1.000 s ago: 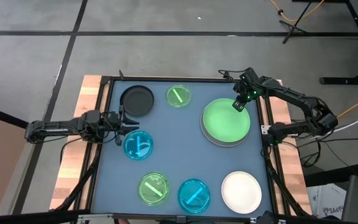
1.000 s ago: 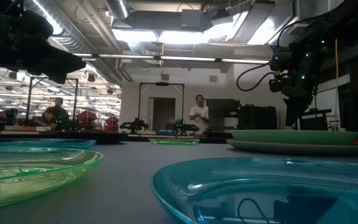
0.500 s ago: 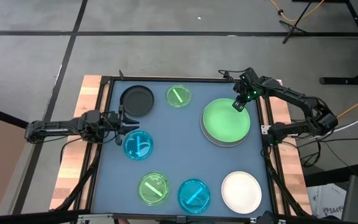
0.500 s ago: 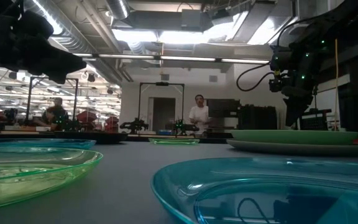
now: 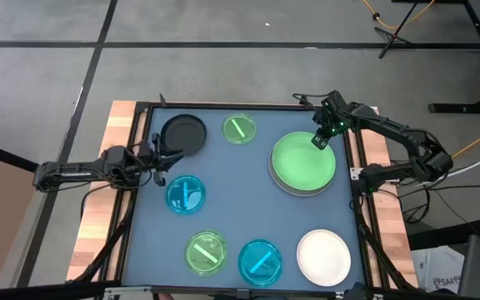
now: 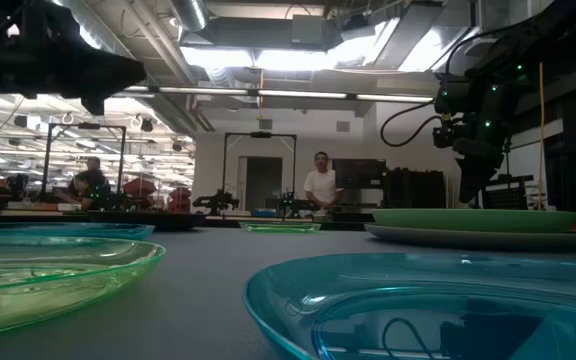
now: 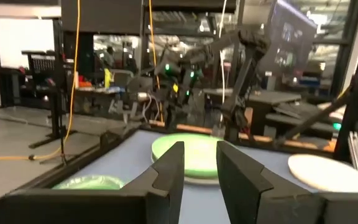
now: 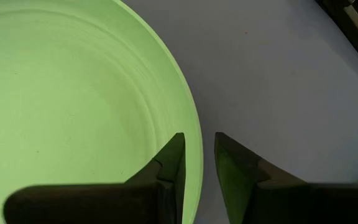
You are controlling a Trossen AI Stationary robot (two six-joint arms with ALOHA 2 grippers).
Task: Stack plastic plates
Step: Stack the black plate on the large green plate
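The large light green plate (image 5: 304, 162) lies in the large grey plate (image 5: 283, 188) at the table's right. My right gripper (image 5: 319, 140) hangs just above its far right rim (image 8: 194, 134), slightly open, one finger over the plate and one outside, touching nothing. Around the table lie a small black plate (image 5: 183, 133), two translucent green plates (image 5: 239, 128) (image 5: 206, 252), two translucent blue plates (image 5: 185, 193) (image 5: 260, 260) and a white plate (image 5: 323, 257). My left gripper (image 5: 158, 158) hovers between the black plate and the upper blue one, slightly open and empty.
A dark frame (image 5: 144, 200) runs around the blue-grey mat, with wooden strips (image 5: 98, 233) outside it. The mat's middle (image 5: 236, 192) holds no plates. In the low view a person (image 6: 319, 188) stands far behind the table.
My left gripper has swung toward the table's far edge, away from the blue plate and nearer the black plate. My right gripper and all plates have stayed put.
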